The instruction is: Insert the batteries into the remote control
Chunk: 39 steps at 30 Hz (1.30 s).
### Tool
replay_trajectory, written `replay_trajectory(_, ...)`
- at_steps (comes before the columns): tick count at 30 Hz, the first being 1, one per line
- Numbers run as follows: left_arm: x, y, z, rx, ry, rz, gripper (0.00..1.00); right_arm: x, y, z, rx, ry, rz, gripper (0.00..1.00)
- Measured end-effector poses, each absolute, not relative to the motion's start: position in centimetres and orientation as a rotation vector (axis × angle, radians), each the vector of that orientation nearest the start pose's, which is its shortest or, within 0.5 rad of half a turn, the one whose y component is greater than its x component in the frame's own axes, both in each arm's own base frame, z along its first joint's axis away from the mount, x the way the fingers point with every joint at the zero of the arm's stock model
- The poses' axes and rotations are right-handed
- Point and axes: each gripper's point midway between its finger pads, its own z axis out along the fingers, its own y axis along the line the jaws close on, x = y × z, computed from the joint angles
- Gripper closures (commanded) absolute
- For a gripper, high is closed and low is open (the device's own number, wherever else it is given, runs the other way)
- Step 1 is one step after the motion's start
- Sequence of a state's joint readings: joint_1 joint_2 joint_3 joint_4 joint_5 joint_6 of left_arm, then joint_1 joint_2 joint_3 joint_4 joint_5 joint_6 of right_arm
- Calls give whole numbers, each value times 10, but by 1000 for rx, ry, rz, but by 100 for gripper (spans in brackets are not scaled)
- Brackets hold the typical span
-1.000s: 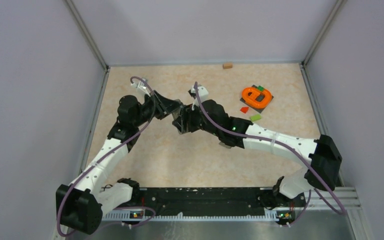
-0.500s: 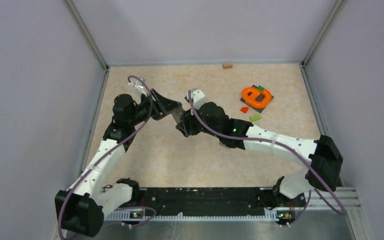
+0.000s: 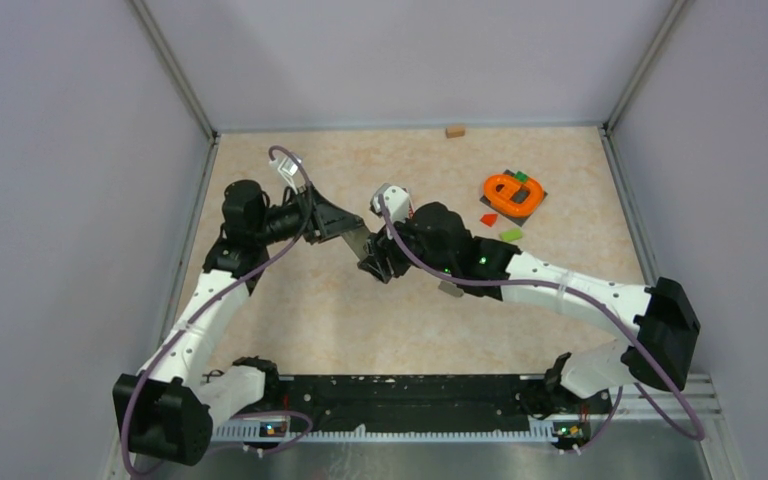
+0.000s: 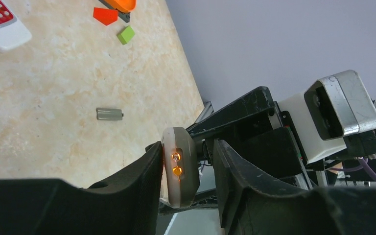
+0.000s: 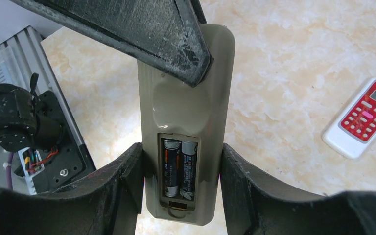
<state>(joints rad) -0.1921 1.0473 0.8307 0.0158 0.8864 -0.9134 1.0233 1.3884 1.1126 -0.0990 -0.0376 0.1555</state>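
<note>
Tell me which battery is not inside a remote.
None in view; the two batteries sit side by side inside the remote, in its open compartment.

I can read no text for certain. The two batteries [image 5: 179, 166] lying in the grey remote [image 5: 186, 98] bear lines of small light print along their dark sleeves, but it is too fine and blurred for me to make out any brand or number. The white remote [image 5: 362, 117] on the bench [image 5: 284, 63] has a red face with rows of pale buttons and a small display window. Any marks on these are too small for me to read.
</note>
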Motion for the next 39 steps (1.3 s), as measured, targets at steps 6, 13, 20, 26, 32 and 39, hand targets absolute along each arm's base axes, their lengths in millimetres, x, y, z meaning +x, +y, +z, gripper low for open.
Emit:
replay_trajectory(6,247,-213,286,69,2020,-1586,47,215,385,235,-904,1828,826,68)
replay_trajectory(13,239,-213,270,84,2101,-1596,70,216,384,235,-908,1830,836,68)
replay_trajectory(20,241,-212,264,92,2114,-1561,49,215,381,230,-933,1841,828,68)
replay_trajectory(26,241,-211,263,86,2118,-1553,61,212,381,228,-956,1842,829,69)
replay_trajectory(32,242,-212,262,79,2129,-1562,100,213,380,225,-966,1847,820,58)
replay_trajectory(39,245,-212,260,78,2130,-1538,100,216,378,226,-937,1861,830,24)
